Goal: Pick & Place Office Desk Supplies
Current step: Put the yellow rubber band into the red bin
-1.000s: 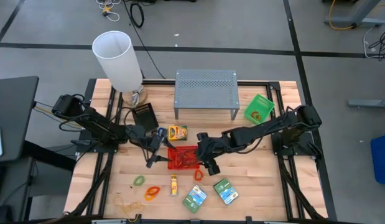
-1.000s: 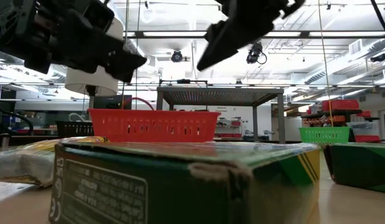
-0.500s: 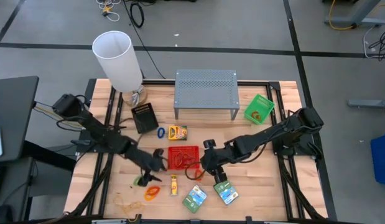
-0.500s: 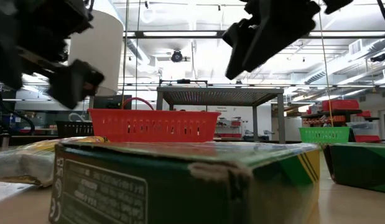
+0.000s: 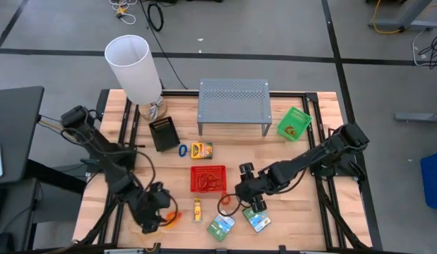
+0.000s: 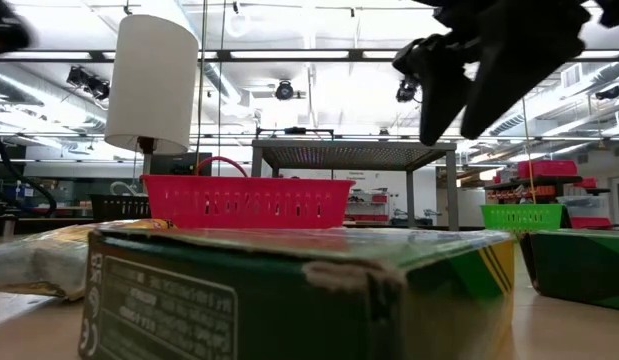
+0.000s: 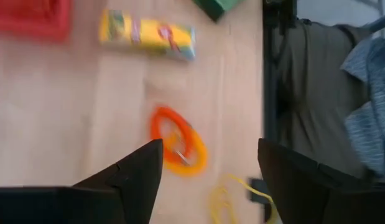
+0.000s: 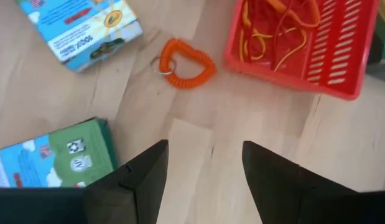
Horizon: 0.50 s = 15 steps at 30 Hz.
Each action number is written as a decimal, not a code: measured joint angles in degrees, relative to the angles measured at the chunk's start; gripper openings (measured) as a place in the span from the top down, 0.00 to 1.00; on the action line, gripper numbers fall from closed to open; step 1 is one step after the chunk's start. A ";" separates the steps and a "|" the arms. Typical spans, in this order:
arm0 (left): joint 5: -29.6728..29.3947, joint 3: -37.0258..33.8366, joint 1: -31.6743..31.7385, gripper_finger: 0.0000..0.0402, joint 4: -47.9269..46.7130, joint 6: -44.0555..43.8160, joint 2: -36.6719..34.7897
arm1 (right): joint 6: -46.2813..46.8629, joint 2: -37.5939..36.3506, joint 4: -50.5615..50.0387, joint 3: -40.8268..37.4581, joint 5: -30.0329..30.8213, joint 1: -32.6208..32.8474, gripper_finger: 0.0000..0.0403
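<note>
Office supplies lie spread over the wooden tabletop (image 5: 289, 159). Left gripper (image 5: 156, 212) hangs low near the front edge with its jaws released and nothing between them; just ahead of the jaws, in line with the gap, lies an orange coiled band (image 7: 178, 139), and beyond it a small yellow crayon box (image 7: 147, 34). To one side of these jaws, past the tabletop's edge, cloth of a person's clothing (image 7: 360, 93) shows.

Right gripper (image 5: 248, 200) hovers with its jaws also released and empty. Straight ahead of its jaws lies a second orange coiled band (image 8: 186, 63); farther ahead stands the red mesh tray (image 8: 307, 43), holding thin orange and yellow rubber bands. One green-blue packet (image 8: 55, 157) lies just beside one jaw, another (image 8: 80, 25) farther ahead on that same side.

Well behind both jaws, toward the far edge, sit a larger crayon box (image 5: 201, 149), a blue band (image 5: 182, 149), a black box (image 5: 164, 133), and a green mesh tray (image 5: 294, 123).
</note>
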 joint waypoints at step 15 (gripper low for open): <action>1.04 0.69 -8.39 0.33 10.54 -23.32 15.49 | 4.90 0.00 -6.53 0.00 -0.01 5.70 0.47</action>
